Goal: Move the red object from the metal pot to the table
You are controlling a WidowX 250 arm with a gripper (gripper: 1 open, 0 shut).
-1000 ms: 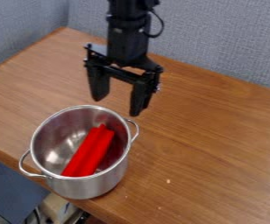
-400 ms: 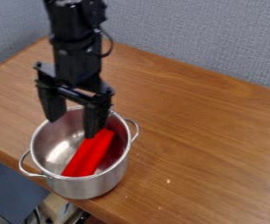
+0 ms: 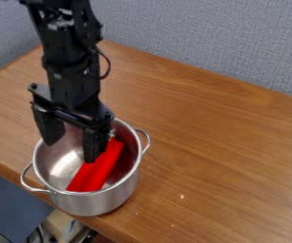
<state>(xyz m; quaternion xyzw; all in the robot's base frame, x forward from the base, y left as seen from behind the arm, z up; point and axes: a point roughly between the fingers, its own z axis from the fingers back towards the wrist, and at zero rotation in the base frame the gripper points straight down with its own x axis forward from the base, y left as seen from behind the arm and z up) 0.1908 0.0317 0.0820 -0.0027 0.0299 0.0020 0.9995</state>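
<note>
**Open gripper lowering into the pot, block not yet grasped**

We see a wooden table point(image 3: 225, 114) filling most of the frame, with a shiny metal pot point(image 3: 47, 186) sitting near its front edge at the lower left. Inside the pot lies the red object point(image 3: 100, 163), a long block leaning from the pot's floor up toward the right-hand wall. A black robot arm comes down from the upper left, and its gripper point(image 3: 70, 135) points straight down with its two fingers spread wide, released and holding nothing. The left finger hangs over the pot's bare interior; the right finger sits just beside or in front of the block's upper end. We cannot tell whether it touches the block.

We judge this to be the approach step: the hand is positioning for a grasp, and the lift has not begun. The next move calls for the fingers to straddle the block's narrow width, sink a little further without striking the rim, then clench.

Compared with the frame a second earlier, the gripper has travelled from above the bare table behind the pot, at upper centre, leftward and down until its fingertips dip inside the rim. The fingers are as wide apart as before. The pot and the block have not moved.
</note>
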